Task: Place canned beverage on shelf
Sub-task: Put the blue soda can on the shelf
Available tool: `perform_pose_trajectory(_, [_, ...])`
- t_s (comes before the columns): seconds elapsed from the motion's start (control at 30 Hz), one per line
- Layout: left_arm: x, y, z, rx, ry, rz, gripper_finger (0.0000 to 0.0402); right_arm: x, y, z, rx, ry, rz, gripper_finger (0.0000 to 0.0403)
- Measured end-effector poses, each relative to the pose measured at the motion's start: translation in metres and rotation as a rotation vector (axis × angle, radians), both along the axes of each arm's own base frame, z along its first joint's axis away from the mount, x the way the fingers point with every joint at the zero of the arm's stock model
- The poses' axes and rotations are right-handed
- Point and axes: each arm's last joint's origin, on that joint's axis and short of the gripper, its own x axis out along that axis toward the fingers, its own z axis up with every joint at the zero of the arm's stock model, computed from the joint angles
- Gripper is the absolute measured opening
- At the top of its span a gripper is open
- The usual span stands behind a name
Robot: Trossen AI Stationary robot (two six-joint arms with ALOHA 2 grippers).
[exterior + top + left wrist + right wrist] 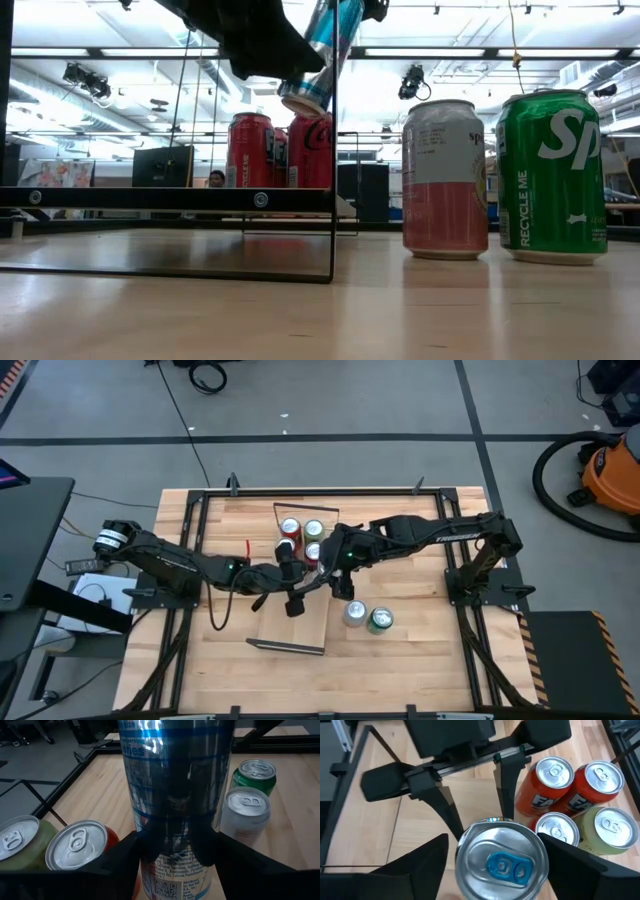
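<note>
While left gripper (485,785) clamps tall silver-blue can (175,795) above light-wood shelf (300,628), I see right gripper (495,865) fingers flanking it; grip unclear.

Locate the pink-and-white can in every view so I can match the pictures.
High view: pink-and-white can stands on the table just below centre, immediately left of the green can.
Low view: right of centre, again left of the green can.
Left wrist view: right side, with the green can just beyond it.
Right wrist view: not in it.
Shared landmark: the green can beside it.
</note>
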Motion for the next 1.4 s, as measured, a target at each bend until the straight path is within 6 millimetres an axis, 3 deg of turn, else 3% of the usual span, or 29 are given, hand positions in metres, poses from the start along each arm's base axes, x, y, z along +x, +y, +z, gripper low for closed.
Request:
perform_pose_trajectory(0.2, [0.000,0.000,-0.001,-0.002,0.007,0.005,0.0220,-0.017,-0.002,0.021,0.005,-0.060,-0.010,0.0347])
perform_pose_trajectory(0.5, [-0.002,-0.004,-0.002,-0.006,0.020,-0.006,0.0220,-0.054,-0.003,0.046,-0.088,-0.125,-0.101,0.0351])
perform_pose_trajectory(0.63, [-0.004,-0.011,-0.005,-0.002,0.010,-0.018,0.0220,-0.066,-0.001,0.039,-0.120,-0.121,-0.139,0.0352])
perform_pose_trajectory(0.83, [-0.014,-0.013,-0.030,-0.001,-0.020,-0.028,0.0220,-0.073,0.002,0.017,-0.093,-0.141,-0.154,0.0352])
perform_pose_trajectory(1.13, [-0.024,-0.010,-0.050,0.011,-0.058,-0.036,0.0220,-0.071,0.008,-0.020,-0.074,-0.186,-0.152,0.0352])
perform_pose_trajectory(1.4, [-0.041,-0.007,-0.057,0.004,-0.128,-0.043,0.0220,-0.070,0.013,-0.036,-0.104,-0.184,-0.156,0.0352])
